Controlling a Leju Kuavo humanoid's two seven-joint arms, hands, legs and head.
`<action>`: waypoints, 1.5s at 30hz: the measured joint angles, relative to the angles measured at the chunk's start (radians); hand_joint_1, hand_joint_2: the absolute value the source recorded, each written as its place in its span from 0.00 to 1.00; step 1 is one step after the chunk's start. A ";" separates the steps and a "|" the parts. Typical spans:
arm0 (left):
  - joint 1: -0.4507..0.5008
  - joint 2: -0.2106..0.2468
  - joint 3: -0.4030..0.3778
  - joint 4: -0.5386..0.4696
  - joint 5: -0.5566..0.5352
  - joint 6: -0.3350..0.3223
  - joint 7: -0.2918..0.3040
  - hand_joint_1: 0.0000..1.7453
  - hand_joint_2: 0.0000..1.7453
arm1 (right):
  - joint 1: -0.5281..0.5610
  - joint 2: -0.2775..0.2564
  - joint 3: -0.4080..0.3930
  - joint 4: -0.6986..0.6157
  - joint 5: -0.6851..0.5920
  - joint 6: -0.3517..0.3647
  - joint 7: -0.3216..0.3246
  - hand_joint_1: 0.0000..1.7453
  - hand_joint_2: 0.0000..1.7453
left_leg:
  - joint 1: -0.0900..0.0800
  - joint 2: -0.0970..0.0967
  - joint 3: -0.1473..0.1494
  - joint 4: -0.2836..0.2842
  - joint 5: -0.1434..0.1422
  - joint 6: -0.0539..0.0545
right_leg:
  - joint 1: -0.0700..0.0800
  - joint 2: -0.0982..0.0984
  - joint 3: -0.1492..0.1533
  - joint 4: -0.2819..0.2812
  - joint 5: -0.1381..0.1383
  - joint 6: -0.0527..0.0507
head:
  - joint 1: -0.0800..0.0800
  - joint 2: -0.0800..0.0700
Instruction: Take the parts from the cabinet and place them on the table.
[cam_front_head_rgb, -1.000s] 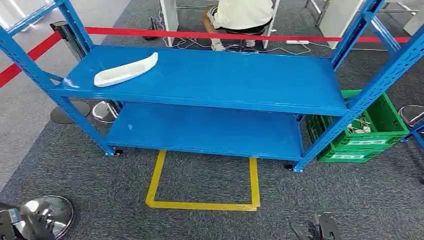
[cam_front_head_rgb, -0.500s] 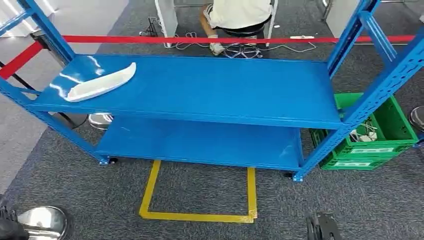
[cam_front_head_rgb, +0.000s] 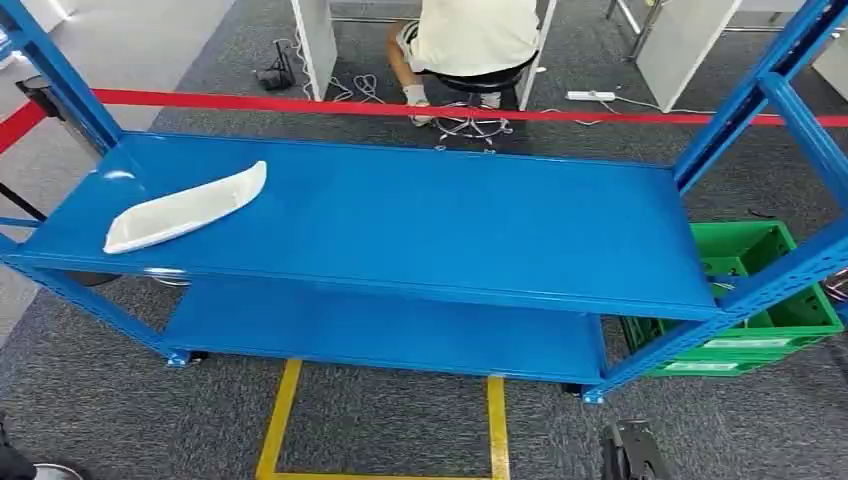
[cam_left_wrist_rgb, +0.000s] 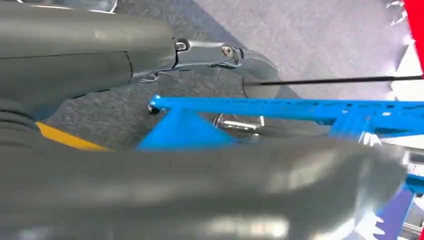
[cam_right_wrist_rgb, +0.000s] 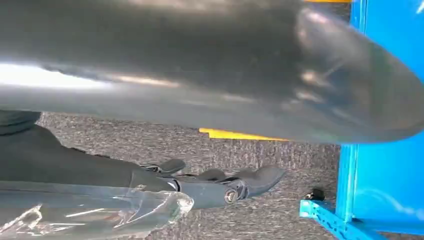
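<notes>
A long white part (cam_front_head_rgb: 185, 209) is seen lying on the upper shelf (cam_front_head_rgb: 440, 215) of the blue cabinet (cam_front_head_rgb: 738, 110), toward ten o'clock in the head view, near the shelf's front-left corner and tilted across it. The lower shelf (cam_front_head_rgb: 390, 335) is seen beneath. The left hand (cam_left_wrist_rgb: 215, 165) is shown in its wrist view hanging beside the rack's leg, fingers extended and apart, with nothing held. The right hand (cam_right_wrist_rgb: 220, 187) is shown low over the carpet near the rack's foot, fingers loosely extended with nothing gripped; a dark part of it (cam_front_head_rgb: 628, 455) is seen at five o'clock in the head view. The approach step is judged to be in hand, with no pick begun. A reach toward ten o'clock, probably with the left hand, is called for next, and a grip across the part's narrow width. A seated person (cam_front_head_rgb: 475, 35) and a red barrier tape (cam_front_head_rgb: 300, 102) are seen behind the rack, and a green crate (cam_front_head_rgb: 760, 290) at three o'clock.
</notes>
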 joint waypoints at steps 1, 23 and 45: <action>0.003 0.000 0.000 -0.003 -0.012 -0.018 -0.001 0.00 1.00 | -0.001 -0.003 0.005 0.000 -0.005 -0.004 0.001 0.00 0.00 | -0.001 -0.001 0.015 0.000 -0.012 0.000 | 0.001 0.000 -0.019 -0.018 -0.016 -0.002 | -0.001 0.000; 0.071 0.056 -0.126 -0.201 -0.087 -0.096 -0.013 0.00 1.00 | -0.004 -0.031 0.067 -0.010 -0.025 -0.023 0.018 0.00 0.00 | -0.009 -0.004 0.086 -0.020 -0.072 -0.022 | 0.012 0.006 -0.016 -0.248 0.287 -0.041 | -0.002 0.000; -0.025 0.532 -0.314 -0.309 -0.552 0.122 0.358 0.00 1.00 | 0.030 -0.056 0.095 -0.018 0.082 -0.023 0.117 0.00 1.00 | -0.013 -0.004 0.089 -0.019 -0.068 -0.027 | 0.008 0.005 -0.012 -0.249 0.293 -0.042 | -0.002 0.000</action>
